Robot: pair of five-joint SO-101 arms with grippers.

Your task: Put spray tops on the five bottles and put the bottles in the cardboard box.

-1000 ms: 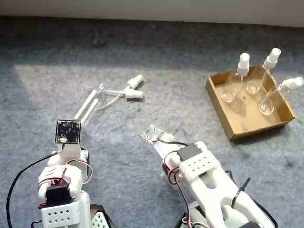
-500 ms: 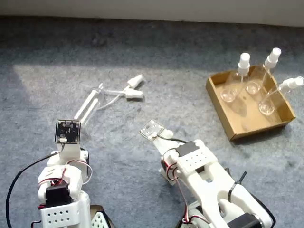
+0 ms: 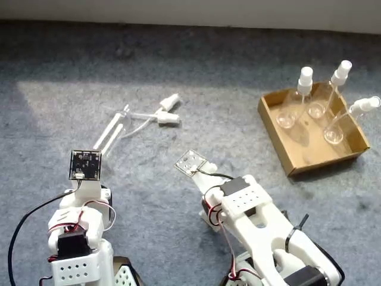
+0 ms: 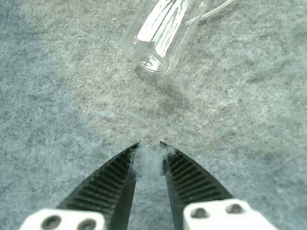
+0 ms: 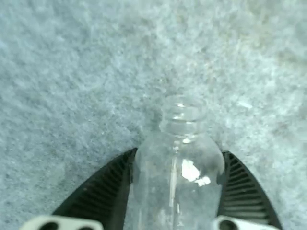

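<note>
My right gripper [image 5: 178,153] is closing on a clear bottle [image 5: 176,158] with no spray top, its open neck pointing away over the carpet. From above, this bottle [image 3: 190,162] is hidden under the right arm near the middle. My left gripper [image 4: 149,144] hangs low over the carpet with nothing in it, its jaws nearly together. A second clear bottle [image 4: 163,33] lies on its side just beyond it, seen from above [image 3: 113,134]. Two loose spray tops [image 3: 169,101] [image 3: 168,118] with thin tubes lie further back. The cardboard box [image 3: 274,140] holds three topped bottles [image 3: 297,98].
The floor is grey carpet, sunlit in the middle. The box sits at the far right, its near wall facing the right arm. The left arm's camera board [image 3: 85,165] stands near the lying bottle. Open carpet lies between the spray tops and the box.
The right arm has barely moved, and its gripper has begun to close on the bottle. The left arm and the items on the carpet stayed put.
</note>
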